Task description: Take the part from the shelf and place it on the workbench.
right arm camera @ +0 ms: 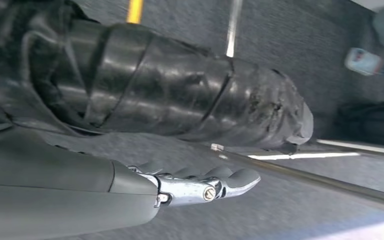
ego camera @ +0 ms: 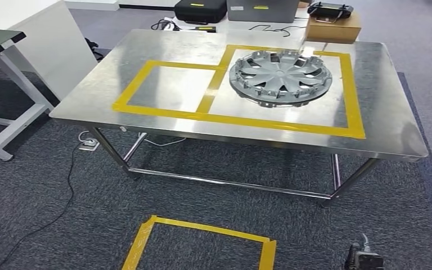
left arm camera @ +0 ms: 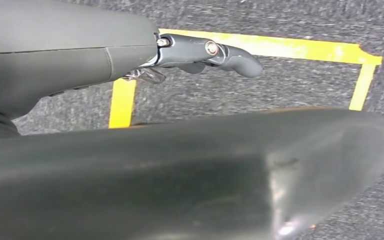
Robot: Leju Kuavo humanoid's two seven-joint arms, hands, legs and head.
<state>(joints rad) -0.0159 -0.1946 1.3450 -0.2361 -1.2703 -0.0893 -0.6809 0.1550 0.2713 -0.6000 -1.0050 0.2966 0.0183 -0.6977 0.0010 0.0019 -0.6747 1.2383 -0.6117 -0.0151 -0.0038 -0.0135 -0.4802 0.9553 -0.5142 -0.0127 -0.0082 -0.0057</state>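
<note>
The part, a grey wheel cover (ego camera: pixel 281 77), lies flat on the steel workbench (ego camera: pixel 118 90) inside the right-hand yellow tape square (ego camera: pixel 353 95). The left tape square (ego camera: pixel 171 90) beside it holds nothing. Both arms hang low beside my body. In the left wrist view my left hand (left arm camera: pixel 200 52) has its fingers stretched out over grey carpet and grips nothing. In the right wrist view my right hand (right arm camera: pixel 205 186) likewise holds nothing, its fingers extended near the bench's metal leg bar (right arm camera: pixel 330 182).
A yellow tape square (ego camera: pixel 202 239) marks the carpet in front of the bench. A table with a dark green top and white legs (ego camera: pixel 5 62) stands at the left. Boxes, black cases and cables (ego camera: pixel 332 25) lie behind the bench. My right hand shows at the lower right.
</note>
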